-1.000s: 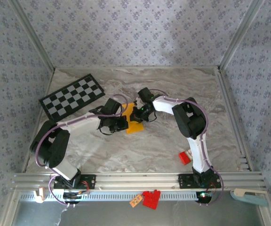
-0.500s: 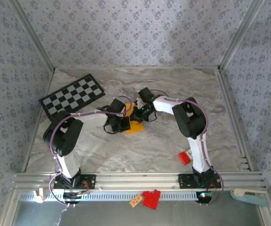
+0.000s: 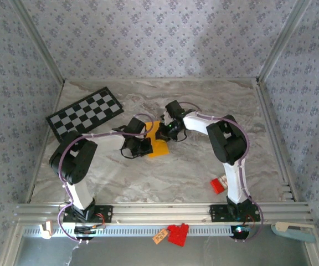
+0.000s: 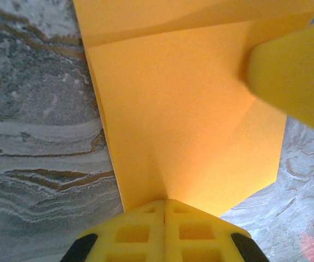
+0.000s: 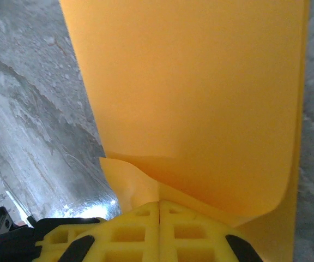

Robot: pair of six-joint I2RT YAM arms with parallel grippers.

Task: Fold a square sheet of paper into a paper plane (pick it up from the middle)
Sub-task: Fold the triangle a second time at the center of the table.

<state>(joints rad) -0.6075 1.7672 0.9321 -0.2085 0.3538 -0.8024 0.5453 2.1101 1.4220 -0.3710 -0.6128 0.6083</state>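
Two grippers meet at the middle of the grey marbled tabletop [image 3: 204, 105]. Reading from your left: a black-and-white checkered board [image 3: 85, 113] lies flat at the far left. The left gripper [image 4: 165, 204] has its yellow jaws pressed together on one edge of the thin orange-yellow sheet of paper [image 4: 184, 125], which lies partly folded between the arms. The right gripper [image 5: 159, 206] likewise pinches the sheet's upcurled edge, jaws closed. A small red block [image 3: 217, 185] lies toward the near right.
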